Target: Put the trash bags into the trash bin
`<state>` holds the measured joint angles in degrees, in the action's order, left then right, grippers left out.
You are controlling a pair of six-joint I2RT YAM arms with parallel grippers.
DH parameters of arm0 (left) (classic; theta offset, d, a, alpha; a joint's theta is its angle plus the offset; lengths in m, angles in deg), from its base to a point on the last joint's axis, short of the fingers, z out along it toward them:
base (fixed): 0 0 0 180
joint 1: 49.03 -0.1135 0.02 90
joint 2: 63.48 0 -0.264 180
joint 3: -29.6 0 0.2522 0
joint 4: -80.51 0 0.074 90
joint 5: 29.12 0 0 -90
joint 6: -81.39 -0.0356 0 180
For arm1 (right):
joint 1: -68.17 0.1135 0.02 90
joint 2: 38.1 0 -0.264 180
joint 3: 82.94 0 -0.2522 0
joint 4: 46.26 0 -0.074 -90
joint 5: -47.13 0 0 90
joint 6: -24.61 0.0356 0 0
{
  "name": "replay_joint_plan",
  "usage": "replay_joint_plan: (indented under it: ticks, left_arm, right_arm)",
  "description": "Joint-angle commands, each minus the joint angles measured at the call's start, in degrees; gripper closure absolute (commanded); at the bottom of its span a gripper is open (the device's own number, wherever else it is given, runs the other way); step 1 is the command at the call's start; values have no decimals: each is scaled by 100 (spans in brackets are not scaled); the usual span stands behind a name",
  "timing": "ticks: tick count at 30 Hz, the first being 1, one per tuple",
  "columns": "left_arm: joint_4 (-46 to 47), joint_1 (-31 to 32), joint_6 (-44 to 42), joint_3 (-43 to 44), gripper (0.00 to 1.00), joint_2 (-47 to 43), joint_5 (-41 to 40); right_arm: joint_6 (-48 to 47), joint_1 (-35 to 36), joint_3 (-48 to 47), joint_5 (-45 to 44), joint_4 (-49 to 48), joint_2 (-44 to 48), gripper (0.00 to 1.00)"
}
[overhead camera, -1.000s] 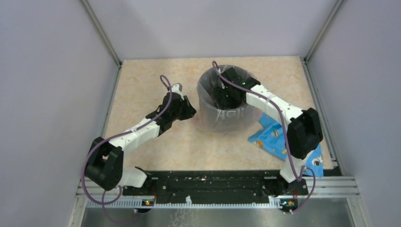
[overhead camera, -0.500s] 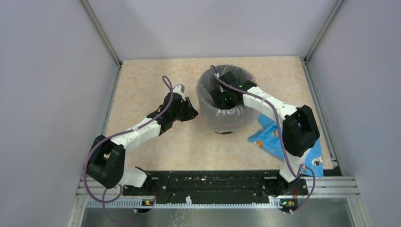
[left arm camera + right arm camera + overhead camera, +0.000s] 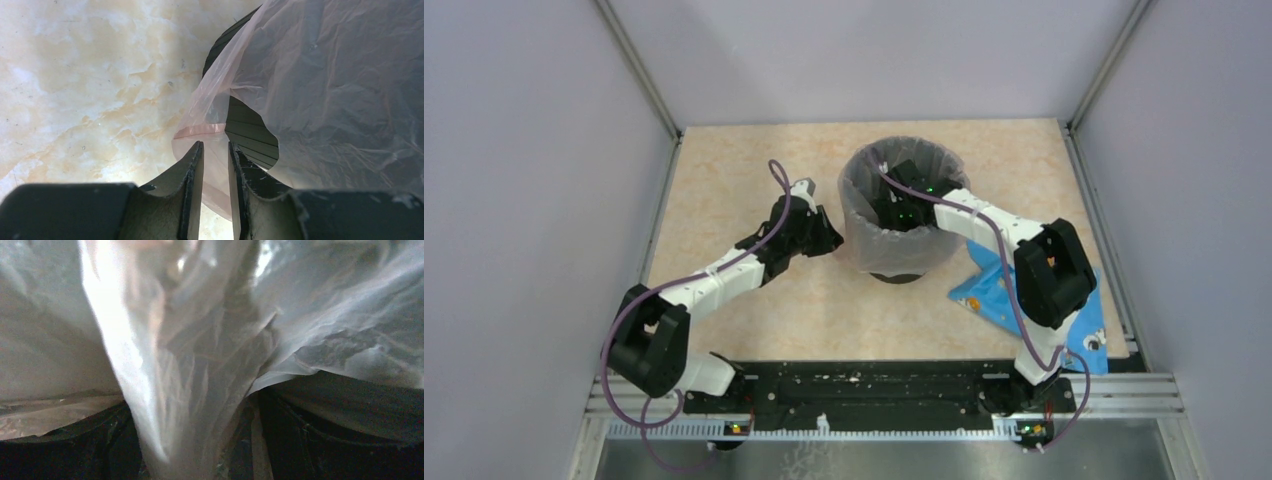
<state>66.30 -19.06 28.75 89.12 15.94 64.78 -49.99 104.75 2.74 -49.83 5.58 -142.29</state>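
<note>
The black trash bin [image 3: 894,277] stands mid-table with the pale-pink trash bag [image 3: 864,240] draped over its rim and down its outer wall. My right gripper [image 3: 896,205] is inside the bin, shut on a bunched twist of the bag's film [image 3: 200,355] that runs down between the jaws [image 3: 200,445]. My left gripper [image 3: 832,240] is low beside the bin's left wall, its jaws a narrow gap apart [image 3: 216,145]. The bag's hem [image 3: 200,131] hangs just past its tips over the bin's dark ribbed side [image 3: 250,132].
A blue printed packet [image 3: 994,290] lies on the marbled table [image 3: 724,180] right of the bin, partly under my right arm. Grey enclosure walls stand on the left, right and back.
My right gripper has gone deeper into the bin with the film. The bag's skirt has ridden up the outer wall, baring the bin's black base. My left arm has hardly moved.
</note>
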Motion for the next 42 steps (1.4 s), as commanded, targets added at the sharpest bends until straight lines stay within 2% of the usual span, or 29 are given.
replay_joint_plan:
  ticks: [1, 24, 42]
  left_arm:
    - [234, -25, -79, 207, 70, 43, 72]
    - [137, -19, -216, 464, 69, 189, 114]
    - [80, -18, -261, 540, 69, 202, 139]
  right_arm:
    - [-105, -15, 176, -193, -346, -11, 25]
    - [-204, -17, 622, -639, -1057, -310, 28]
    - [-189, -13, 482, -300, -967, -600, 29]
